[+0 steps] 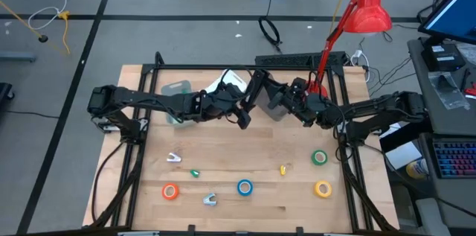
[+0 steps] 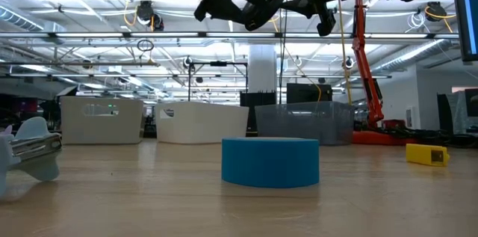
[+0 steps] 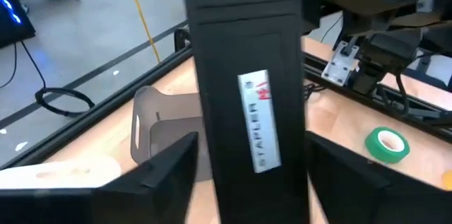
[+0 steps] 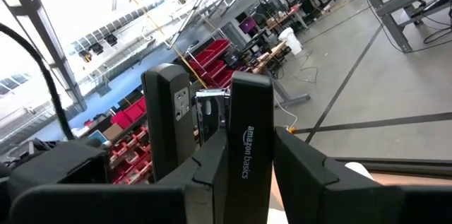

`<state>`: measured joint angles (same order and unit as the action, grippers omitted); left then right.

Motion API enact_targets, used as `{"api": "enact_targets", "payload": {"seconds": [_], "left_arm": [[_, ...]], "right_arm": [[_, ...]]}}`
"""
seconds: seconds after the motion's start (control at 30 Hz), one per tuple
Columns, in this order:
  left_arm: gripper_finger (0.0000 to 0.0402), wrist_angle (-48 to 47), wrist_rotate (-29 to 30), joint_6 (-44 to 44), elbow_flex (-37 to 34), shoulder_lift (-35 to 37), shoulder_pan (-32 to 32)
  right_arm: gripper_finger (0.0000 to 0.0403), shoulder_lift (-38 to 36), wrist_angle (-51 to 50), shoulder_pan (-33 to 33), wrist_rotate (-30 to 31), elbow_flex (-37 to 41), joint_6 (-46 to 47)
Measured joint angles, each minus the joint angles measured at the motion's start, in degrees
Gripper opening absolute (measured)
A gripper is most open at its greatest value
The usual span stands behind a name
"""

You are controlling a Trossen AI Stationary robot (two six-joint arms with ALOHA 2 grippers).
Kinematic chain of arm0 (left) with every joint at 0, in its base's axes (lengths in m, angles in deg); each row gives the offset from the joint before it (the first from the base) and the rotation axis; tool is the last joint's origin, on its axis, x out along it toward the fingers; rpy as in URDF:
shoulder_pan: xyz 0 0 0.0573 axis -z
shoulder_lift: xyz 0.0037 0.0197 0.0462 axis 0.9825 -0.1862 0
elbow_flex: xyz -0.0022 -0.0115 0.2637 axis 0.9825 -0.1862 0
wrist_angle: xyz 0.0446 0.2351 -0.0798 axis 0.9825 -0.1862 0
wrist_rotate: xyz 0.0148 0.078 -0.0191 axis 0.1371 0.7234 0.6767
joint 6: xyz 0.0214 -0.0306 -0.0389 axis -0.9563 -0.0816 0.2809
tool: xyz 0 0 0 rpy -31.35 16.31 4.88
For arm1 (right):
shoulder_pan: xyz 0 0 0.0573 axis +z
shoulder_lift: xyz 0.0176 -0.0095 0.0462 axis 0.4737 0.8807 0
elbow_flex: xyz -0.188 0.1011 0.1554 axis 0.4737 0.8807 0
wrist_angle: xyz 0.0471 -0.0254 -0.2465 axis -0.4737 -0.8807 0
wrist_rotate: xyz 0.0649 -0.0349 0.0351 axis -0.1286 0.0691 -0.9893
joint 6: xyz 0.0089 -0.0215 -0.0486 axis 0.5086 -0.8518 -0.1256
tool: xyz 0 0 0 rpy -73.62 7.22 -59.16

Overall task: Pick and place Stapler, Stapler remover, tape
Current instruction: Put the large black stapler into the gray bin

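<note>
Black plastic fills both wrist views: we judge a stapler is passing between arms in mid-air, at the upper centre of the high view, above the table. The right end effector is clenched on it. The left end effector straddles it, contact unclear. Next, one arm must release. Tape rolls lie lower down.

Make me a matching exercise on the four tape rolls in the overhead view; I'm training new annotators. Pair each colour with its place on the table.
Things:
1. orange tape
2. blue tape
3. yellow tape
4. green tape

Places:
A. front row, right end
B. behind the yellow roll
C. front row, left end
D. front row, middle

Pairs: 1-C, 2-D, 3-A, 4-B
</note>
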<state>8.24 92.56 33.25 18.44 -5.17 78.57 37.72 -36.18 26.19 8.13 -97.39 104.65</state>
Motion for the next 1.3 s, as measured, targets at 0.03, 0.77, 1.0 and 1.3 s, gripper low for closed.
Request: {"api": "enact_targets", "payload": {"seconds": [0.03,0.77,1.0,1.3], "left_arm": [[0.0222,-0.18,-0.42,0.27,0.0,0.0,-0.12],[0.0162,-8.83,0.86,7.1,-0.02,2.7,0.42],[0.0162,-24.29,3.8,15.36,-0.02,8.48,0.47],[0.0162,-54.49,6.82,37.27,-0.05,15.71,0.47]], "right_arm": [[0.0086,0.0,0.01,0.0,0.01,0.0,-0.01],[0.0155,-0.02,-0.07,-0.15,-2.71,0.0,-3.72],[0.0199,-0.1,0.06,-0.92,-4.7,-0.02,-3.65],[0.0219,-0.13,0.02,-0.92,-4.68,-0.01,-3.48]]}}
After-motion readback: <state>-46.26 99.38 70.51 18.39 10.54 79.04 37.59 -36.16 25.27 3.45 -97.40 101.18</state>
